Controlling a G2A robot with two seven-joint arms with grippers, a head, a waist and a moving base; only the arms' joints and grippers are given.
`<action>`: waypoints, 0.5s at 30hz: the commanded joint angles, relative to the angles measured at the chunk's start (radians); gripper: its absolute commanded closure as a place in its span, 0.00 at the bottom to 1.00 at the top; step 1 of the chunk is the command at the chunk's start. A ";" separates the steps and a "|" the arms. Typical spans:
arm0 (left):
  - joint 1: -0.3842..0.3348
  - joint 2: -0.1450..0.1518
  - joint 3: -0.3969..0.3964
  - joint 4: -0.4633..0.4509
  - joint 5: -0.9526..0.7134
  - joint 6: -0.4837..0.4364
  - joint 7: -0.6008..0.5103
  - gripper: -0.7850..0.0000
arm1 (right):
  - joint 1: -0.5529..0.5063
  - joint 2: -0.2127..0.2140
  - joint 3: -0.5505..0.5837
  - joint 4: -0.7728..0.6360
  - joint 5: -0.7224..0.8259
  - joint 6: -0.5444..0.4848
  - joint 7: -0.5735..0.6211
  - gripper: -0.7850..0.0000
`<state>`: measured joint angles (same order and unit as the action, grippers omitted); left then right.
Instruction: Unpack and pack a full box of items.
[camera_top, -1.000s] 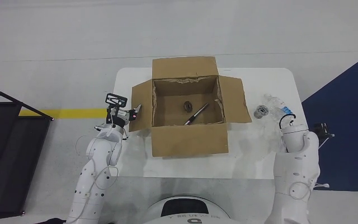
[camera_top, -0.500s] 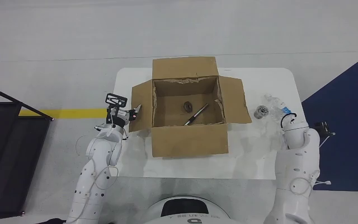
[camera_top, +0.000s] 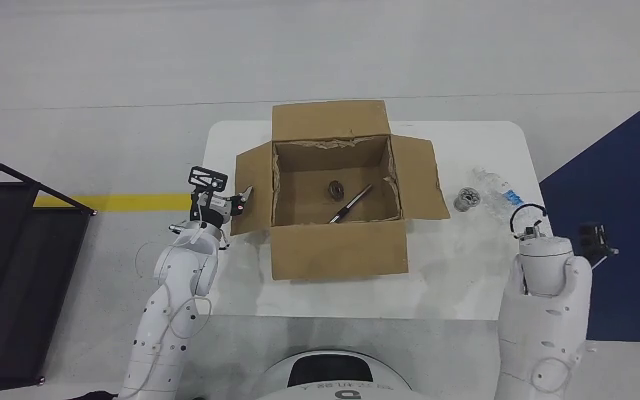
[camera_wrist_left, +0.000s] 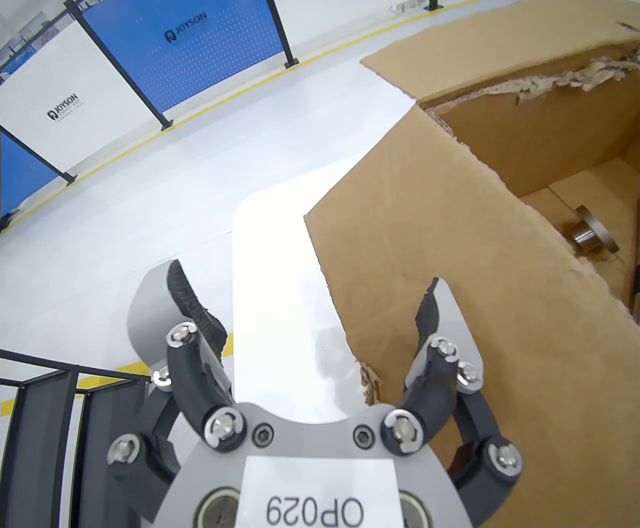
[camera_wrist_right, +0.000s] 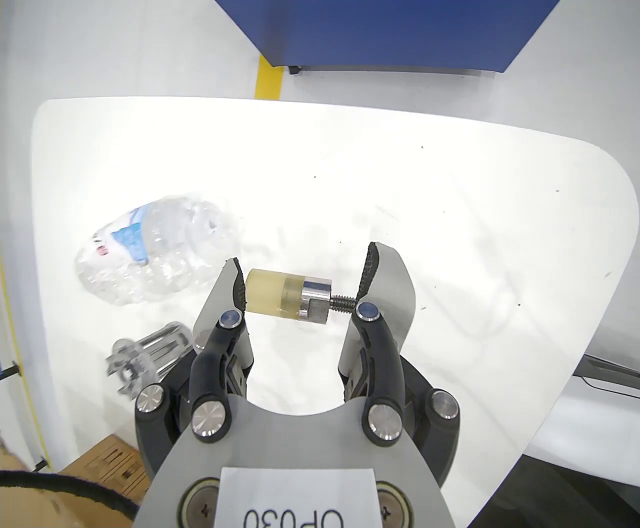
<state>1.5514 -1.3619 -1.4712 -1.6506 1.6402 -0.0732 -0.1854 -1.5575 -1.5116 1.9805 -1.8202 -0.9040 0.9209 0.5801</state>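
- The right hand (camera_wrist_right: 304, 287) clamps a small cream-plastic-and-steel threaded cylinder (camera_wrist_right: 280, 299) end to end, above the white table (camera_wrist_right: 450, 200).
- The cylinder looks stiff, dense and slick; gripping across its body seems safer.
- The left hand (camera_wrist_left: 305, 285) gapes beside the brown cardboard box (camera_wrist_left: 450, 280).

Matt cardboard box (camera_top: 340, 250), crinkled clear plastic bottle (camera_wrist_right: 150, 250), polished metal stud (camera_wrist_right: 315, 300), glossy table (camera_wrist_right: 450, 200).
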 joint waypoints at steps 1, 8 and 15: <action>0.000 0.000 0.000 0.000 0.000 0.000 0.000 0.00 | -0.051 -0.015 0.011 -0.101 0.151 -0.057 -0.049 1.00; 0.000 0.000 0.000 0.000 0.000 0.000 0.000 0.00 | -0.246 -0.061 -0.063 -0.350 0.499 -0.312 -0.217 1.00; 0.000 0.000 0.000 0.000 0.000 0.000 0.000 0.00 | -0.240 -0.064 -0.299 -0.421 0.466 -0.381 -0.210 1.00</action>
<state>1.5514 -1.3619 -1.4712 -1.6506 1.6402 -0.0732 -0.1854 -1.8170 -1.5755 1.7209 -2.2520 -0.4340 0.5395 0.3654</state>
